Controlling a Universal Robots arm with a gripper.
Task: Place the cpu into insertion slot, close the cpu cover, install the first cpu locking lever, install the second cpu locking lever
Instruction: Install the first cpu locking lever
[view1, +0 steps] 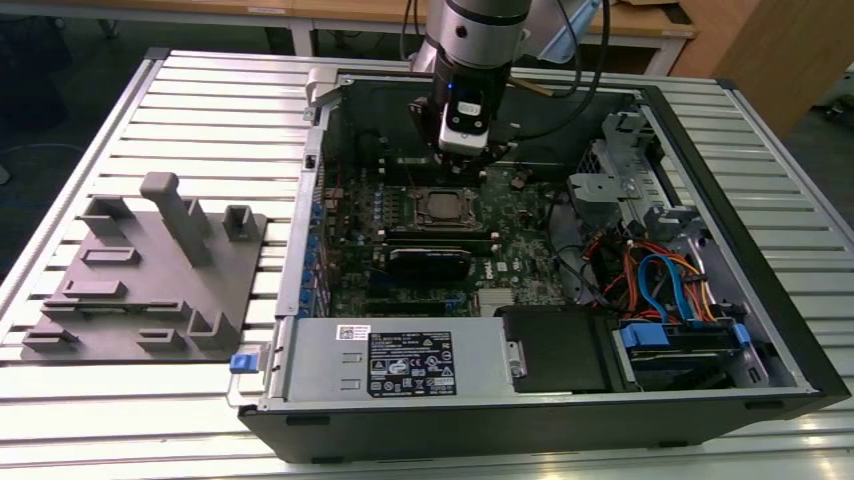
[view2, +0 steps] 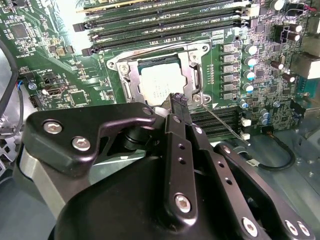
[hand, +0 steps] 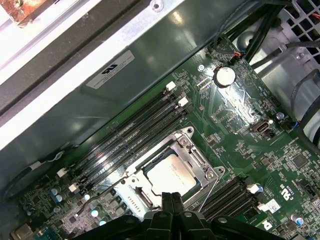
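The cpu (view2: 159, 82) (hand: 170, 175), a pale silver square chip, lies in the insertion slot (view1: 441, 207) on the green motherboard (view1: 514, 230). The cpu cover (view2: 192, 75) (hand: 192, 155), a silver frame, lies down around the chip. A thin metal lever (view2: 222, 125) sticks out at a slant from the socket's corner. My gripper (view1: 467, 155) (view2: 179, 100) (hand: 168, 199) hangs just above the socket's edge. Its black fingers are shut together with nothing visible between them, and the tip is next to the cover's corner screw.
The motherboard sits inside an open computer case (view1: 747, 130) on a slatted table. Long memory slots (view2: 165, 20) run beside the socket. A grey power-supply box (view1: 400, 362) is at the case's front, blue and orange cables (view1: 667, 280) at the exterior view's right, a grey fixture plate (view1: 147, 280) at its left.
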